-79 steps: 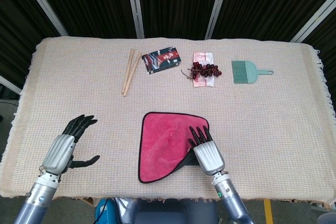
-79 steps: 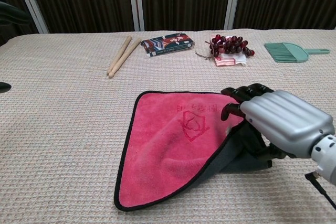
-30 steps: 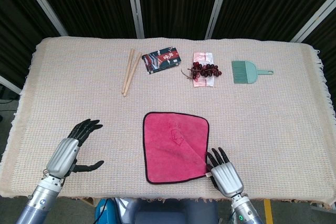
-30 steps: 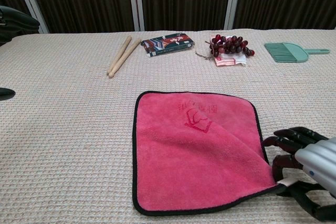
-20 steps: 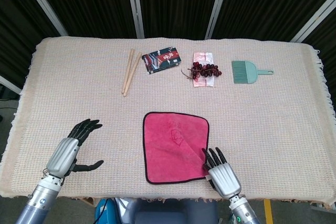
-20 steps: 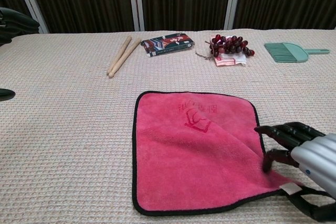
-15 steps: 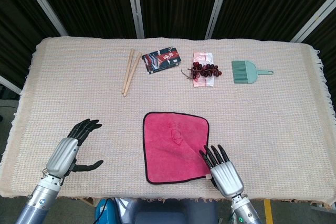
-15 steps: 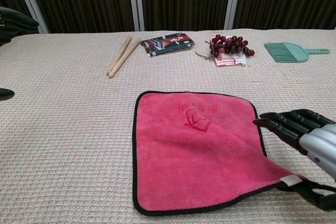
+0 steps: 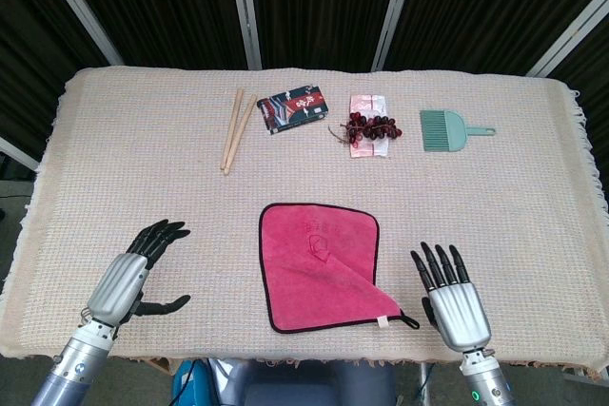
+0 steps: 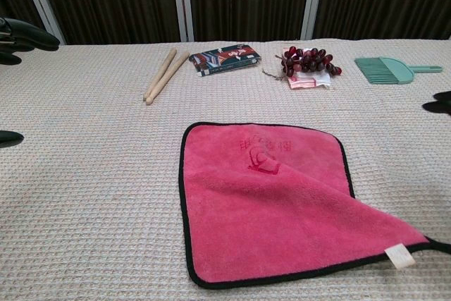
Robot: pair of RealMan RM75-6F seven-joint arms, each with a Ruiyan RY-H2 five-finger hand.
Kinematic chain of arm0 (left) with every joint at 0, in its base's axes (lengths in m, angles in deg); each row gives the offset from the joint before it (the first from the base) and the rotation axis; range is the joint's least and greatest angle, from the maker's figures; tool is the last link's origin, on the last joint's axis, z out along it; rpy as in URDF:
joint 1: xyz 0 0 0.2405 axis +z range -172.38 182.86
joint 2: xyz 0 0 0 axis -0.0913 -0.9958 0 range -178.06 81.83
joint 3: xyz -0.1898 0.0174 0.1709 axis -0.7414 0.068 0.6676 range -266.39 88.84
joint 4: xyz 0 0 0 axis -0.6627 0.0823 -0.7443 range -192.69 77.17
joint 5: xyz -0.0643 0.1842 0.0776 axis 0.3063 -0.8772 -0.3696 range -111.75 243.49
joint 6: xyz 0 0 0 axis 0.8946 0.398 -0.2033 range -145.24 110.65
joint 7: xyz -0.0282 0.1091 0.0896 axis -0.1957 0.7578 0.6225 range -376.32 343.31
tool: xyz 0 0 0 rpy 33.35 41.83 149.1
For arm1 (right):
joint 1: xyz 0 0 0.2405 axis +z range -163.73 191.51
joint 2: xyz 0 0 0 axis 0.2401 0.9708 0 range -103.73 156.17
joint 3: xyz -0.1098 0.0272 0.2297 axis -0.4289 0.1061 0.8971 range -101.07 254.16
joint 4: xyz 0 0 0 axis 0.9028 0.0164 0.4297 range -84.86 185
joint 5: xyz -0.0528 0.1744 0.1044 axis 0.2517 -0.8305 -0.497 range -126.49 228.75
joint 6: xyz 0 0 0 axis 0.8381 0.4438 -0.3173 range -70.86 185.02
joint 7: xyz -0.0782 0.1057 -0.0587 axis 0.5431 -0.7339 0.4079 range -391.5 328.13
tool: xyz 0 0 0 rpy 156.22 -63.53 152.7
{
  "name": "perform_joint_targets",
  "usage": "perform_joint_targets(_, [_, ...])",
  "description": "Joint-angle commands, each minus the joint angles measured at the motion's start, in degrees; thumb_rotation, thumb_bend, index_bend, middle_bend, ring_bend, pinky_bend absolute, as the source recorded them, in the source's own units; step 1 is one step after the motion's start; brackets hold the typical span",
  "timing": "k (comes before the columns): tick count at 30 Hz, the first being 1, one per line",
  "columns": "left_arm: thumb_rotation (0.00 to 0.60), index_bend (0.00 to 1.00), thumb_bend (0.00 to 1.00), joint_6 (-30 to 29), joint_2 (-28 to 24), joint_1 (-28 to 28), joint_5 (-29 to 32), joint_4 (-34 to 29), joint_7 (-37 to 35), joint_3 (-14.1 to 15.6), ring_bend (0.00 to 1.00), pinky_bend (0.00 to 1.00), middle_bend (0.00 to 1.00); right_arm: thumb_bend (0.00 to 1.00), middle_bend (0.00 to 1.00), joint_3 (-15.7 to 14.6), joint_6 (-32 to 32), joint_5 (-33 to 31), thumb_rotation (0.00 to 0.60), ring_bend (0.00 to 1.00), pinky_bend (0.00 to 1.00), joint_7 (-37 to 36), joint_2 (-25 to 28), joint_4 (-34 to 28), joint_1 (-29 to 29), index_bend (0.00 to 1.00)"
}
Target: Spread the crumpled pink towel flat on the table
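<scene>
The pink towel (image 9: 324,267) with its black border lies spread out with a diagonal fold across it near the table's front edge, its white tag at the near right corner; the chest view shows the pink towel (image 10: 282,199) still partly folded at its right side, with nothing on it. My right hand (image 9: 452,299) hovers to the right of the towel, apart from it, fingers straight and spread, holding nothing. Only dark fingertips (image 10: 438,101) of it show at the chest view's right edge. My left hand (image 9: 133,278) is well left of the towel, fingers apart and empty.
Along the back of the table lie two wooden sticks (image 9: 237,127), a dark patterned packet (image 9: 293,107), a bunch of dark red grapes (image 9: 369,127) on a pink wrapper, and a green comb-like brush (image 9: 447,129). The woven table cover (image 9: 514,206) reaches to all edges.
My right hand let go of the towel's near right corner and moved off to the right. The towel's folded-under corner is now pulled out, but a diagonal fold remains. The left hand barely shifted.
</scene>
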State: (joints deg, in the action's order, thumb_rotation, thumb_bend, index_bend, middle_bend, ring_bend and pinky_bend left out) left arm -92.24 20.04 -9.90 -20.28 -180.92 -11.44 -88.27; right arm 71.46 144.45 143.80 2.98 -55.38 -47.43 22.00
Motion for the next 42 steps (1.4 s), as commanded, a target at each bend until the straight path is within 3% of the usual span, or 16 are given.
perform_joint_targets(1, [0.6,0.14,0.22,0.51,0.46,-0.08,-0.34,0.13,0.93,0.41,0.0,0.01,0.07,0.42,0.0,0.78,1.84,0.76,0.6,0.0,0.0,-1.82,0.95,1.41,-1.2,0.0])
perform_joint_targets(5, [0.6,0.13,0.27,1.97,1.49,-0.57,-0.89,0.65,2.64,1.12,0.0,0.01,0.07,0.42,0.0,0.98,3.46,1.94,0.6,0.0,0.0,-4.32,1.25,2.52,-2.13,0.0])
perform_joint_targets(9, [0.6,0.12,0.56,5.73,2.53,-2.3,-1.79,1.57,5.97,2.18,0.0,0.02,0.08,0.42,0.0,1.17,4.58,3.01,0.6,0.0,0.0,-7.78,1.53,3.69,-2.79,0.0])
perform_joint_targets(15, [0.6,0.1,0.74,13.01,4.36,-7.03,-2.72,3.26,14.76,1.83,0.0,0.02,0.09,0.42,0.0,1.59,4.74,3.06,0.6,0.0,0.0,-11.7,1.9,5.06,-3.26,0.0])
perform_joint_targets(21, [0.6,0.11,0.76,22.46,8.23,-13.41,3.03,4.33,23.77,-0.39,0.0,0.03,0.1,0.42,0.0,2.14,5.0,3.67,0.6,0.0,0.0,-14.32,2.82,4.82,-3.44,0.0])
perform_joint_targets(27, [0.6,0.11,0.77,28.27,14.98,-17.73,10.76,6.83,30.99,0.23,0.0,0.05,0.12,0.42,0.0,2.25,4.51,3.78,0.6,0.0,0.0,-16.1,3.23,4.59,-3.72,0.0])
perform_joint_targets(35, [0.6,0.12,0.77,27.82,21.68,-20.5,18.27,9.88,38.1,1.82,0.0,0.05,0.13,0.42,0.0,2.68,4.3,4.15,0.6,0.0,0.0,-17.57,3.97,3.84,-4.04,0.0])
perform_joint_targets(42, [0.6,0.12,0.77,26.6,23.82,-21.93,21.26,10.51,40.58,3.54,0.0,0.05,0.13,0.42,0.0,2.66,3.7,4.51,0.6,0.0,0.0,-18.1,3.89,3.89,-4.22,0.0])
